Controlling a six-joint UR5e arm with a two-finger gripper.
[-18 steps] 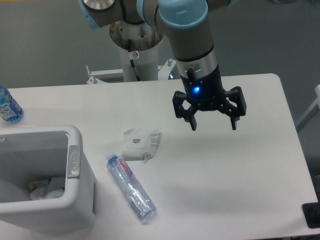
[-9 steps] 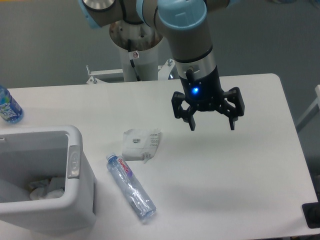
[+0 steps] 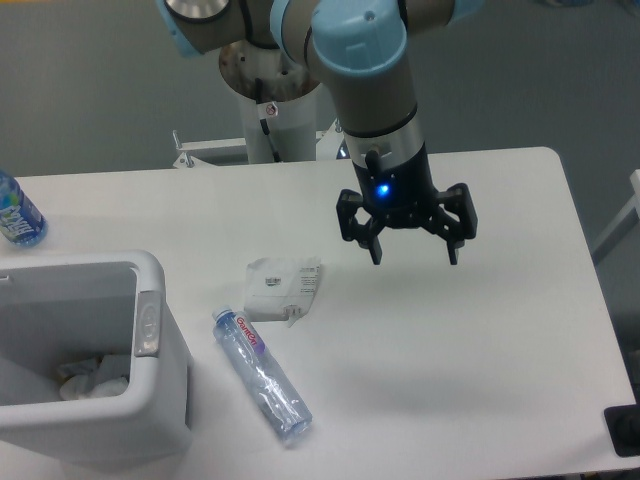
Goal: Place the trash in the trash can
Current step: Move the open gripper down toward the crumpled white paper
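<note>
Camera view from above the table point(image 3: 500, 330): my gripper point(image 3: 409, 245) hangs over the white surface with its fingers point(image 3: 375, 248) spread wide and nothing between them. Both pieces of trash lie apart from me, toward the trash can point(image 3: 150, 290). Nearest is the crumpled wrapper point(image 3: 284, 285), flat on the table to the lower left of my fingers. Just below it lies the crushed bottle point(image 3: 262, 374), its long axis running diagonally, one end up-left near the bin's grey latch point(image 3: 148, 324), the other down-right. Crumpled white material shows inside the bin, hard to make out. A blue-labelled bottle point(image 3: 17, 215) is cut off by the frame's left edge.
</note>
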